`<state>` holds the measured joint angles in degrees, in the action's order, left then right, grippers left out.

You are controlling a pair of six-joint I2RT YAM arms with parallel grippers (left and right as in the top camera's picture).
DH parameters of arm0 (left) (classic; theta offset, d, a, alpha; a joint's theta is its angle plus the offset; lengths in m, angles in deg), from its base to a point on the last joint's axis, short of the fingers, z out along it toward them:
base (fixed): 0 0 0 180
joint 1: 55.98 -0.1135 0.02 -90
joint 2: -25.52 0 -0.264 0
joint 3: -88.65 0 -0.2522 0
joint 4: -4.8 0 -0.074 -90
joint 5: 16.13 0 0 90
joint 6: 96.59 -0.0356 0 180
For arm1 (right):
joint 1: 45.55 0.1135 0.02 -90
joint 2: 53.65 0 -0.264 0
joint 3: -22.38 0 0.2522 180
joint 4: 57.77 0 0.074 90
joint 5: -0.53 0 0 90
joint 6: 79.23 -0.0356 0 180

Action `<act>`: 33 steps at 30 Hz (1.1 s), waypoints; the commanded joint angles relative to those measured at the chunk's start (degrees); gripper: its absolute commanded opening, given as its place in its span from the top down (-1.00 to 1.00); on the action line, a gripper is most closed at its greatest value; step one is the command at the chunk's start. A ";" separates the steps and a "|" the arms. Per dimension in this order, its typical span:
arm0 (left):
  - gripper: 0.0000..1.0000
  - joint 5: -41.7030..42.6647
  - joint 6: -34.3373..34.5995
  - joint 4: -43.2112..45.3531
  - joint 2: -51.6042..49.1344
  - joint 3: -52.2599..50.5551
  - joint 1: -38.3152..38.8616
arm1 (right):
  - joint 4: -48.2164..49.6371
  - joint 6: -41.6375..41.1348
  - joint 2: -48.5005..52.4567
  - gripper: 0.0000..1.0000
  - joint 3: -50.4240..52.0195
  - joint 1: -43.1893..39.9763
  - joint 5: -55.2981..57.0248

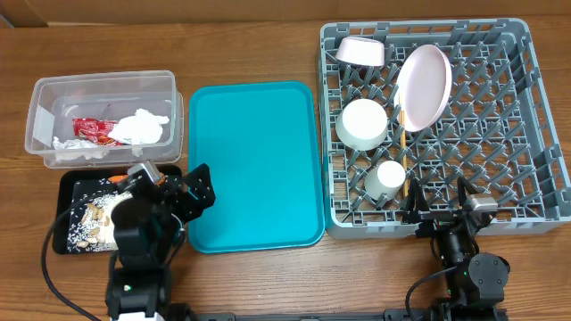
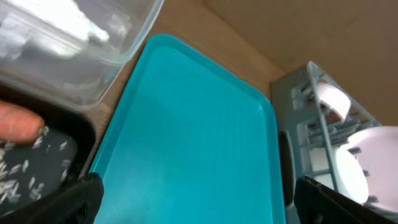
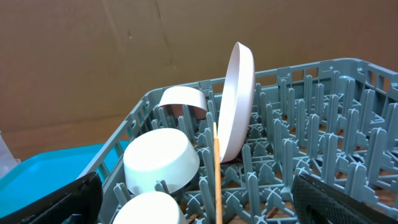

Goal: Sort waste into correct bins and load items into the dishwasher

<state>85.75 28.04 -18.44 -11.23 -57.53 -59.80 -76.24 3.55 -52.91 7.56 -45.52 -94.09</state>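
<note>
Overhead view, your seat at 6 o'clock.

Rack (image 1: pixel 508 116) at 3 o'clock of the table. The plate (image 1: pixel 423 86) stands on edge among the pegs. One bowl (image 1: pixel 360 51) lies in the rack's 11 o'clock corner. The second bowl (image 1: pixel 361 123) is at the plate's 8 o'clock. The cup (image 1: pixel 389 176) is just toward 6 from that bowl. The chopsticks (image 1: pixel 404 147) run 12-to-6 between the plate and the second bowl.

Tub (image 1: pixel 40 120) at 10 o'clock holds the wrapper (image 1: pixel 89 130) and tissue (image 1: pixel 141 127).

Black tray (image 1: pixel 64 209) at 8 o'clock holds the scraps (image 1: pixel 89 223), rice mixed in, and the carrot (image 2: pixel 18 121).

Teal tray (image 1: pixel 254 165) at centre.

Your left gripper (image 1: pixel 174 183) hangs over the black tray's 3 o'clock edge, beside the teal tray. Its jaws are wide and hold nothing.

Your right gripper (image 1: pixel 439 198) sits at the rack's 6 o'clock rim. Its jaws are wide and hold nothing.
</note>
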 commanded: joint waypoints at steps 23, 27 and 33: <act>-0.99 -6.54 -14.51 14.62 12.98 -19.78 2.14 | 0.31 1.07 -0.57 -1.00 0.61 -0.15 -0.39; -1.00 -8.57 -19.52 8.48 19.50 -19.78 2.14 | 0.31 1.07 -0.57 -1.00 0.61 -0.15 -0.42; -1.00 -10.40 -23.32 5.14 25.94 -19.78 2.45 | 0.31 1.07 -0.57 -1.00 0.61 -0.15 -0.39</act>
<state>77.49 10.56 -13.06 12.11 -77.09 -58.20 -76.24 3.57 -52.91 7.56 -45.52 -94.13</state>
